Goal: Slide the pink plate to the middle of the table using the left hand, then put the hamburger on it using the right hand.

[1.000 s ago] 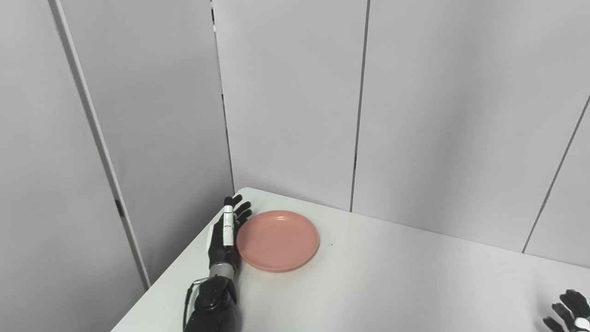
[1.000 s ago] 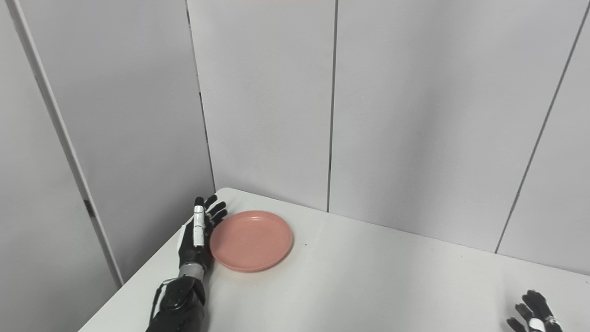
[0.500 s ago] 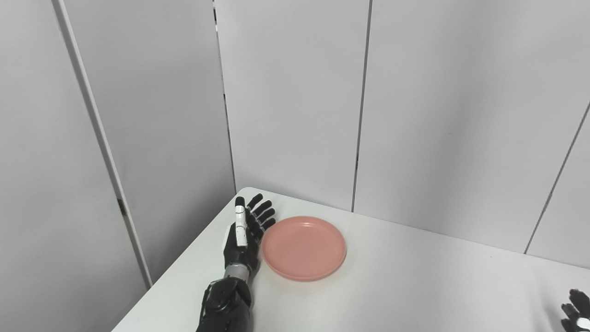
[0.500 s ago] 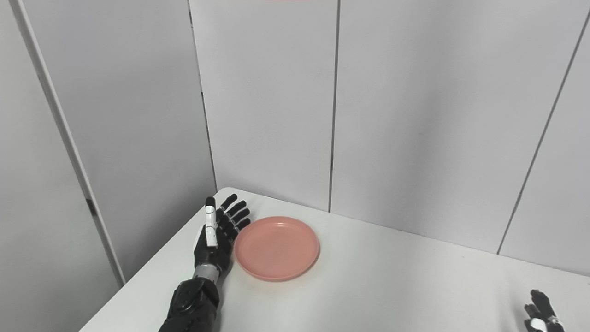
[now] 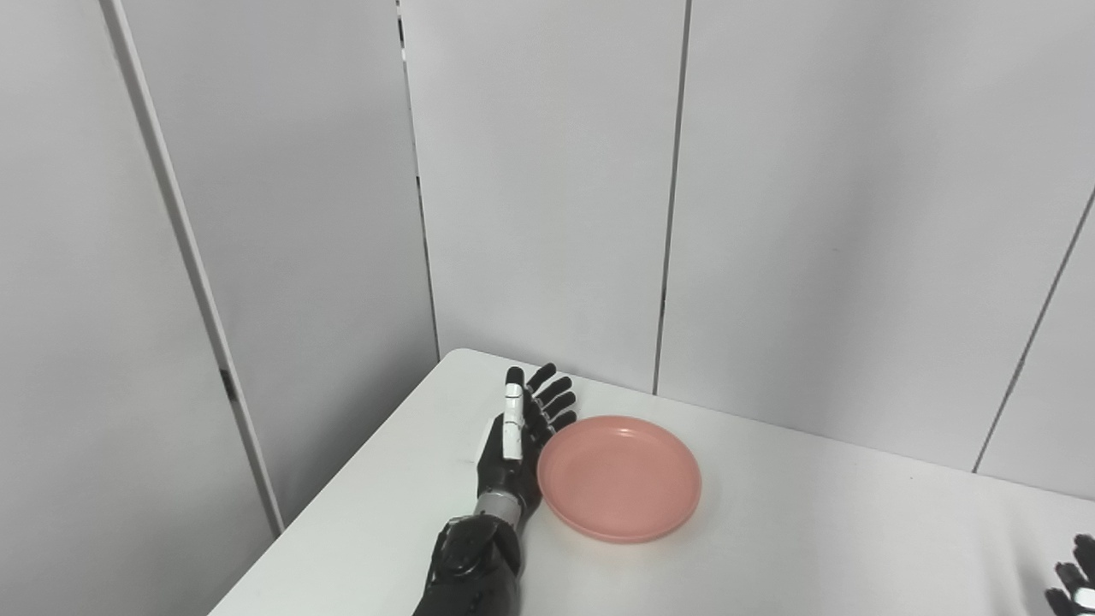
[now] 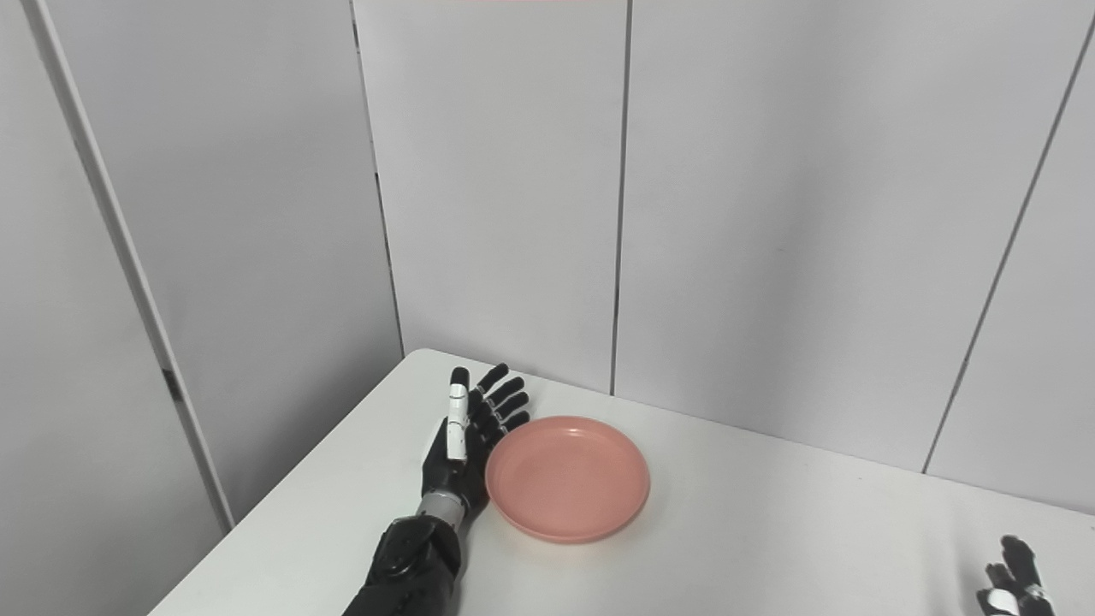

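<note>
A: Surface and room?

B: White desk (image 5: 770,530), matte, rounded far-left corner. Behind and to the left, grey wall panels (image 5: 547,188) w/ dark vertical seams. Lighting even, no glare.

A: Task item, condition?

B: Pink plate (image 5: 619,477), round, shallow, raised rim, nothing on it. Sits flat on the desk, left of centre, nearer the far edge than the near one. Hamburger: not in either view.

A: Left hand (image 5: 513,441)?

B: Black, w/ a white segment along the upper finger. Stands on edge, palm facing the plate, fingers (image 6: 505,395) straight and slightly fanned, pointing toward the back wall. Nothing gripped; hand unclenched. Palm side lies against the plate's left rim, or just beside it; actual contact can't be confirmed from these angles. Forearm (image 5: 470,569) enters from the bottom edge, left side.

A: Right hand (image 6: 1009,582)?

B: Only fingertips show at the bottom-right corner, well apart from the plate. Fingers look spread, nothing visible in them; most of the hand is cut off by the frame.

A: Obstructions?

B: Desk area right of the plate shows only bare white surface.
</note>
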You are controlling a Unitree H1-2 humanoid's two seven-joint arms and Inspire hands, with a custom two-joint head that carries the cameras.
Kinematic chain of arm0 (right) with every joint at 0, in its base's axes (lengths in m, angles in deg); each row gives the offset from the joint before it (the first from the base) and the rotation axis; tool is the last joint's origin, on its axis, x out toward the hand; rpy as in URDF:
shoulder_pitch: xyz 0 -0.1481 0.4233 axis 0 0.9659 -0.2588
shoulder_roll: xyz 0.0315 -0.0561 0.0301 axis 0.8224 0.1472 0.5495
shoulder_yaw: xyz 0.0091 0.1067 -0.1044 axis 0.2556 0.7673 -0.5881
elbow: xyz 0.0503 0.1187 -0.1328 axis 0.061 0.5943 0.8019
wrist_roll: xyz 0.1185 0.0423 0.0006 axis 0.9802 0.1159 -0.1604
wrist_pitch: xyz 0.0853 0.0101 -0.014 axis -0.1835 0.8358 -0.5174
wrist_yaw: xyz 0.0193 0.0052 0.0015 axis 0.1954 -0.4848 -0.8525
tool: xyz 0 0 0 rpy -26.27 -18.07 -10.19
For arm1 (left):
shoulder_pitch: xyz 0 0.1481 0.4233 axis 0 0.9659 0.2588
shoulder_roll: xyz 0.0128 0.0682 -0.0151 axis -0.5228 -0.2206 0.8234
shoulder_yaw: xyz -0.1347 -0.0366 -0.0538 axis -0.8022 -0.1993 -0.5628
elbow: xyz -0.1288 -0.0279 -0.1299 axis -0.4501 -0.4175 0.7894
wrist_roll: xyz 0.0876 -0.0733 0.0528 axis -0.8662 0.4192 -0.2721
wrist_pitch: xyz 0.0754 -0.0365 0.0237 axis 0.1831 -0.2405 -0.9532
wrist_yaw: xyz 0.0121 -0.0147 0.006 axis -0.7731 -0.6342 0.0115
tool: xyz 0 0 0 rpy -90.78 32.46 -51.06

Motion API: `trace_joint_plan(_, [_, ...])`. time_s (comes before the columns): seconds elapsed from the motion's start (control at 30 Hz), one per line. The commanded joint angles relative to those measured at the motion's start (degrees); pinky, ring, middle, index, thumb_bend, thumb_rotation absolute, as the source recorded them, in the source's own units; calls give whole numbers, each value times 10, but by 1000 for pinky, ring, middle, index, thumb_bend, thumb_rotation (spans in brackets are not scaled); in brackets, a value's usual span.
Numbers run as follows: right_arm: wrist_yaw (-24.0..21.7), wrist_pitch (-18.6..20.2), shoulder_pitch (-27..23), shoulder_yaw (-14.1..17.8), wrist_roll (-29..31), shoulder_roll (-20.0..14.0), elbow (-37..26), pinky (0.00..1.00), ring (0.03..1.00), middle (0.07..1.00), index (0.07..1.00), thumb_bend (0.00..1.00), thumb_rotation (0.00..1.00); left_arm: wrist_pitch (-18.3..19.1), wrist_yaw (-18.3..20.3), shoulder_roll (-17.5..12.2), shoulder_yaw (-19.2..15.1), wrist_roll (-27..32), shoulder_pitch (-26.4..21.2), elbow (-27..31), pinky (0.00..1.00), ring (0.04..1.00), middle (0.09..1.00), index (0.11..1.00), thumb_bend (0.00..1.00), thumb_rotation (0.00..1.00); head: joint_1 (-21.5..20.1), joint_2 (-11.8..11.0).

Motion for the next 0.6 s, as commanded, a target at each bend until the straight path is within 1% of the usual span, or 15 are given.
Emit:
trace_joint_plan(0.0, [-4,-4,-11,-1,3,0,-22,1000,1000,1000,952,535,776,5,0,24,7,-4,23,-25,853,860,841,842,806,981,-1,1])
trace_joint_plan(0.17, [1,-10,-14,-1,-2,3,-16,1000,1000,1000,969,523,774,9,-1,33,13,-10,23,-17,872,872,850,853,804,984,-16,5])
trace_joint_plan(0.2, [3,-12,-14,-2,-5,4,-16,1000,1000,1000,973,523,775,10,-1,34,16,-12,25,-11,876,876,853,856,803,985,-27,8])
trace_joint_plan(0.23, [4,-13,-14,-2,-7,5,-17,1000,998,1000,974,518,776,11,-1,35,18,-13,27,-7,870,874,852,855,798,981,-29,9])
trace_joint_plan(0.27, [4,-6,-12,-4,-9,5,-24,1000,996,999,974,515,777,11,-1,38,21,-15,30,-1,866,872,851,854,795,978,-42,13])
trace_joint_plan(0.3, [3,0,-11,-6,-9,4,-30,1000,998,1000,987,516,791,11,-1,39,23,-16,32,3,865,868,847,851,793,975,-42,13])
trace_joint_plan(0.43, [6,-2,-6,-12,-20,6,-41,1000,1000,1000,1000,538,840,11,1,49,34,-26,44,23,874,869,845,851,812,979,-87,27])
trace_joint_plan(0.47, [5,1,-4,-13,-19,6,-45,1000,1000,1000,1000,537,843,11,1,51,37,-28,47,26,875,869,846,851,813,980,-87,27])
trace_joint_plan(0.5, [4,5,-3,-12,-11,8,-48,1000,1000,1000,1000,536,856,11,2,53,40,-29,49,29,872,867,844,849,822,976,-103,32])
trace_joint_plan(0.53, [5,14,-3,-11,-2,11,-53,1000,1000,1000,1000,526,850,11,5,55,41,-28,51,31,870,867,845,847,825,971,-106,33])
trace_joint_plan(0.57, [5,22,-3,-10,3,12,-57,1000,1000,1000,1000,517,839,14,8,58,43,-26,54,37,868,866,845,843,825,967,-119,37])
